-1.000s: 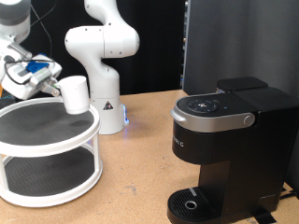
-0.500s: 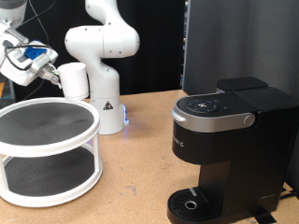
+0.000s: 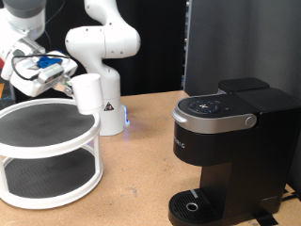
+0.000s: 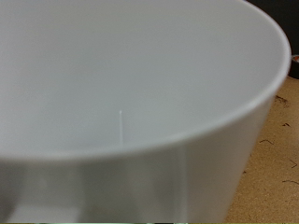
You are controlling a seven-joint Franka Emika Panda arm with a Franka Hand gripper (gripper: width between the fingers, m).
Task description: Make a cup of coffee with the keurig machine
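Observation:
My gripper [image 3: 68, 83] is shut on the white cup [image 3: 87, 94] and holds it upright in the air, just above the right rim of the white two-tier stand [image 3: 56, 174] at the exterior view's left. In the wrist view the cup's white wall and rim [image 4: 131, 103] fill almost the whole picture, and my fingers do not show there. The black keurig machine [image 3: 230, 151] stands at the exterior view's right with its silver-trimmed lid shut. Its round drip tray [image 3: 193, 205] is bare. The cup is well to the left of the machine.
A second white robot arm [image 3: 103, 47] stands on its base behind the stand, close to the cup. A dark panel [image 3: 240, 42] rises behind the machine. The wooden tabletop [image 3: 141, 169] lies between the stand and the machine.
The cup has left the stand's top shelf. My gripper lifted it, then carried it to the right and slightly down, towards the machine.

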